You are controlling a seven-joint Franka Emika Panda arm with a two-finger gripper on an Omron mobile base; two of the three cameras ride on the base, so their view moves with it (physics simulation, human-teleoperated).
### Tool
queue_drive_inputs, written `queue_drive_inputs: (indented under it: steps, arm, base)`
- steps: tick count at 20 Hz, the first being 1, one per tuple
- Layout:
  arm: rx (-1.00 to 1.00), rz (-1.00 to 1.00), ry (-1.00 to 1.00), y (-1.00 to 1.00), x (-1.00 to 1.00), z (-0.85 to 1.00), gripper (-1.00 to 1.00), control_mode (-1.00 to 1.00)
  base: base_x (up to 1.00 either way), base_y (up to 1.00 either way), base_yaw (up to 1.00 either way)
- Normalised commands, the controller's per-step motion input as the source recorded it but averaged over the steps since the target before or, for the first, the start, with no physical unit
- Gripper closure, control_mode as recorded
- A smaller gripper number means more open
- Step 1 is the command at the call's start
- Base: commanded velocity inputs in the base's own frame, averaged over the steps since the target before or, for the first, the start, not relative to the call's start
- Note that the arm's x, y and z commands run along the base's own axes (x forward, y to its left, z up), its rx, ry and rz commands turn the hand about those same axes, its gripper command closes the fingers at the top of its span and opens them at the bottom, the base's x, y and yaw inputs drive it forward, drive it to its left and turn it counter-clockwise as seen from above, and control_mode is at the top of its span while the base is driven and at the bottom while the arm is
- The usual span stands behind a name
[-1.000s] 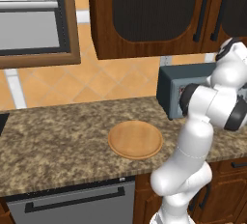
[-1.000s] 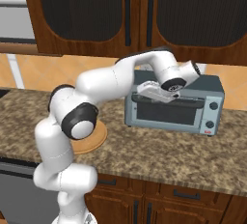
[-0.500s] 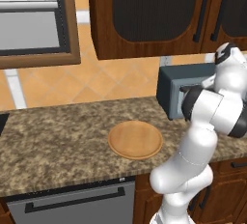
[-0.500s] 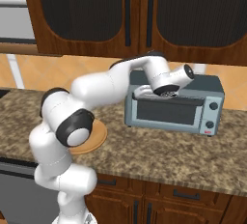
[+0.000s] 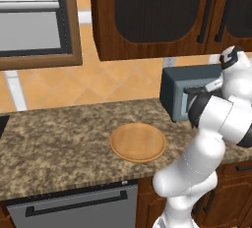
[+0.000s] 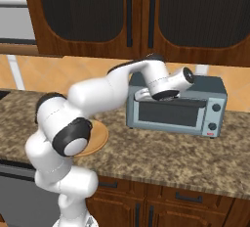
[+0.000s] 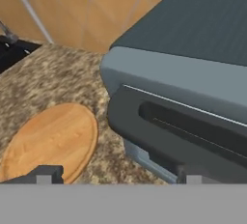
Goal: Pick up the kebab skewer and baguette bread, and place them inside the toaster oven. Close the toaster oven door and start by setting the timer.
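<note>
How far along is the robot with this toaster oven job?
The wooden board is bare and the toaster oven door looks closed, so loading seems done, though nothing shows what is inside. The open gripper sits by the door's handle. The timer knobs appear left to set.

The arm (image 6: 97, 96) is glossy white, built of fat rounded segments joined by dark grey bands and black round caps at the joints. Its wrist ends in a short white cylinder with a dark face at 3 o'clock.
</note>
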Motion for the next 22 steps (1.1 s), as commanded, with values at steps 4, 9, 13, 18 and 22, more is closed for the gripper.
queue_drive_inputs:
  steps: [4, 9, 13, 18, 22]
  arm:
    - [0.00, 0.00, 0.07, -0.02, -0.58, 0.26, -1.00, -1.00]
    - [0.01, -0.07, 0.00, -0.17, -0.85, 0.06, -1.00, -1.00]
    - [0.04, -0.31, -0.09, -0.21, -0.67, -0.01, -1.00, -1.00]
    - [0.00, -0.47, -0.13, -0.27, -0.16, -0.02, -1.00, -1.00]
    - [0.00, -0.45, 0.02, -0.45, 0.01, -0.08, -1.00, -1.00]
  base:
    - [0.00, 0.00, 0.00]
    - [0.00, 0.00, 0.00]
    - [0.00, 0.00, 0.00]
    - [0.00, 0.00, 0.00]
    - [0.00, 0.00, 0.00]
